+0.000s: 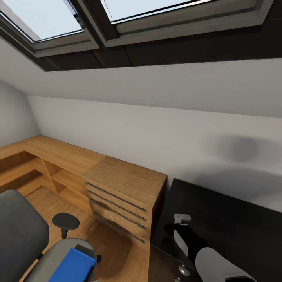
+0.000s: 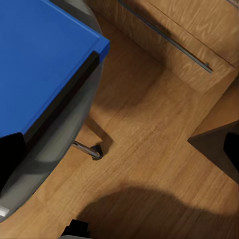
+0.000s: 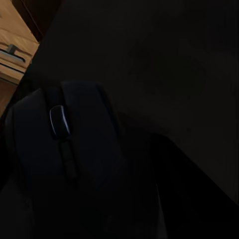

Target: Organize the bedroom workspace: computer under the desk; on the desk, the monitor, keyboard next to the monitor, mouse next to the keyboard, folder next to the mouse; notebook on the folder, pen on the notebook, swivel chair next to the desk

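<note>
1. Two risks face you at once: the mouse (image 3: 64, 149) and the folder (image 1: 72, 264) are both unfinished business.
2. In the right wrist view the mouse sits huge in the lower left of the frame, over the glossy black desk (image 3: 164, 64). You cannot tell whether the right gripper's fingers are clamped on it or spread apart; they are lost in the dark.
3. If the mouse is still held, a release too near the desk's corner could send it over the edge toward the oak floor (image 2: 149, 144).
4. In the head view the right arm (image 1: 217, 262) enters at the lower right, over the desk (image 1: 235, 219), close to the drawer knobs (image 1: 183, 270). Swinging it carelessly could clip the oak drawer cabinet (image 1: 121, 199) just beside the desk.
5. The folder lies on the swivel chair (image 1: 19, 235) at the lower left; the left wrist view looks down on its blue cover (image 2: 35, 59). The left gripper's fingers are not readable there, so I cannot tell their state.
6. The chair rides on castors; a push could roll it away.
7. The room: grey sloped wall, skylights (image 1: 47, 19) across the top, low oak shelving (image 1: 35, 168) at left centre.
</note>
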